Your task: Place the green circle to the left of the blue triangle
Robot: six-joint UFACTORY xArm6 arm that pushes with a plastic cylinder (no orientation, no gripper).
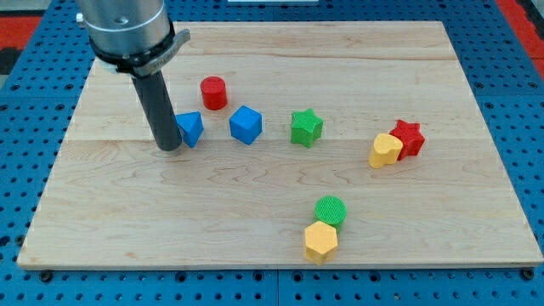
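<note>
The green circle (331, 210) lies low on the board, right of centre, touching a yellow hexagon (321, 241) just below it. The blue triangle (190, 129) sits at the upper left of the board. My tip (168, 147) rests on the board right against the blue triangle's left side, far to the left and above the green circle. The dark rod rises from the tip to the arm's grey housing at the view's top left.
A red cylinder (213, 93) stands above and right of the blue triangle. A blue cube (246, 125) is to the triangle's right, then a green star (306, 127). A yellow block (385, 150) touches a red star (408, 138) at the right. The wooden board (442, 212) lies on a blue pegboard.
</note>
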